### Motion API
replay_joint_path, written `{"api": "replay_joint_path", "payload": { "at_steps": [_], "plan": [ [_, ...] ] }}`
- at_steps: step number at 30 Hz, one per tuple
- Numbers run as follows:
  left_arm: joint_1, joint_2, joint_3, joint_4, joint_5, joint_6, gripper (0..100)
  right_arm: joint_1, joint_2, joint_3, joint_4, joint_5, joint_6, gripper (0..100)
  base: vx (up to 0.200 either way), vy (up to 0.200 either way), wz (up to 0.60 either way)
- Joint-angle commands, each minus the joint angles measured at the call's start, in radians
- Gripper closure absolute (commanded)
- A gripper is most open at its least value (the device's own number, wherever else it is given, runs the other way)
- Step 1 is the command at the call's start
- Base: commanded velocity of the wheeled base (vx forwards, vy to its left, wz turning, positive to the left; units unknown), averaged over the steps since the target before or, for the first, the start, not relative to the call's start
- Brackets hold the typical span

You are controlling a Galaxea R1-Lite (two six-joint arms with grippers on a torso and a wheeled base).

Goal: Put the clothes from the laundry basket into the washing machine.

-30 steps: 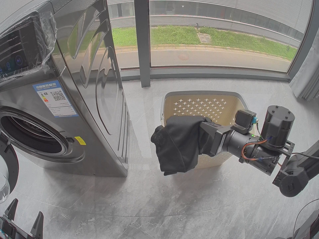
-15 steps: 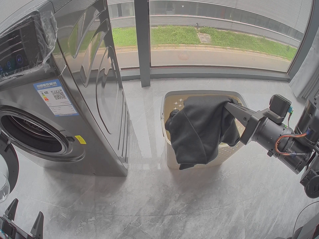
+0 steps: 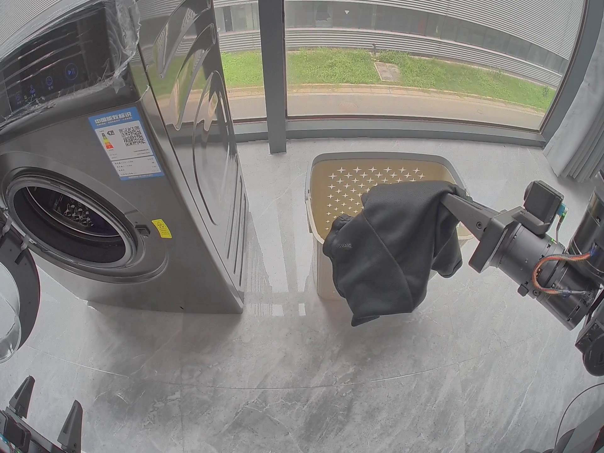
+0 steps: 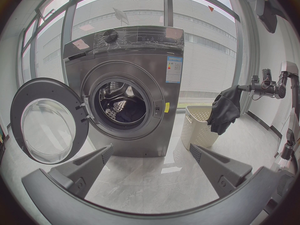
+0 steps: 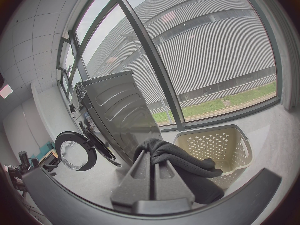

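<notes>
Right end effector (image 3: 449, 199) clamped on dark garment (image 3: 390, 246), hanging at 2 o'clock above laundry basket (image 3: 377, 158), likely for rim clearance. Washing machine (image 3: 189, 158) door open at 9 o'clock. Left end effector (image 3: 49, 399) fingers spread, parked at 7.

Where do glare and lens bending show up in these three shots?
Head view: the window reflects in the washing machine and the floor gleams. Left wrist view: fisheye bows the window frame, corners black. Right wrist view: same bowing above the dark garment.

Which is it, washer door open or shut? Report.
Open. The door stands hinged aside, and the drum is exposed.
</notes>
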Motion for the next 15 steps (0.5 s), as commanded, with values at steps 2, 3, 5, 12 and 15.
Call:
{"api": "replay_joint_path", "payload": {
  "at_steps": [2, 3, 5, 12, 15],
  "plan": [
    [0.001, -0.015, 0.015, 0.0, 0.0, 0.0, 0, -0.028, -0.001, -0.003, -0.003, 0.002, 0.001, 100, 0.0, 0.2, 0.0],
    [0.001, -0.015, 0.015, 0.0, 0.0, 0.0, 0, -0.027, -0.001, -0.005, -0.003, 0.002, 0.001, 100, 0.0, 0.2, 0.0],
    [0.001, -0.015, 0.015, 0.0, 0.0, -0.001, 0, -0.024, -0.003, -0.01, -0.003, 0.002, 0.001, 100, 0.0, 0.2, 0.0],
    [0.001, -0.015, 0.015, 0.0, 0.0, -0.003, 0, -0.019, 0.005, -0.01, -0.005, 0.008, 0.003, 100, 0.0, 0.2, 0.0],
    [0.001, -0.015, 0.015, 0.0, 0.0, -0.003, 0, -0.018, 0.01, -0.007, -0.006, 0.008, 0.004, 100, 0.0, 0.2, 0.0]
  ]
}}
